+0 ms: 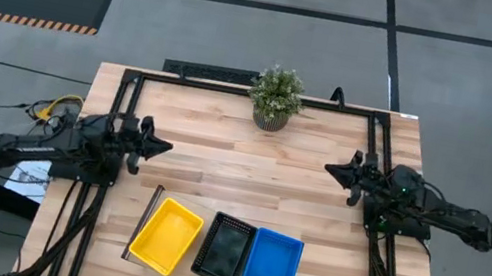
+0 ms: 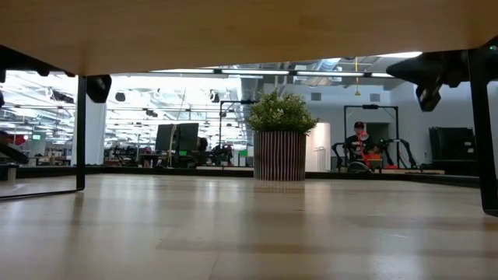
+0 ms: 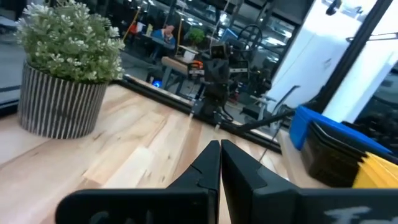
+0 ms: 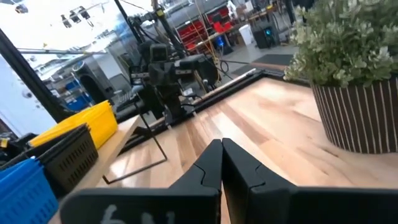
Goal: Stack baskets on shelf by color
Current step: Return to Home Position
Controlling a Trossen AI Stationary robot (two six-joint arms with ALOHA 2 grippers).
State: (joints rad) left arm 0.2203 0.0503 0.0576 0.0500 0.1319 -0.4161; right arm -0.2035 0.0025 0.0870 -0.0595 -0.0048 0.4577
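Baskets point(image 1: 224, 250) colour-sorted on shelf point(image 1: 157, 202)

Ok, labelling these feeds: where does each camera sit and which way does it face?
High: above, straight down on the table; both arms show.
Low: tabletop height, level toward the plant; arm parts at the edges.
Left wrist: on the left arm, past its shut left hand toward the right arm.
Right wrist: mirrored, over the shut right hand.
Shared: all four show the plant.
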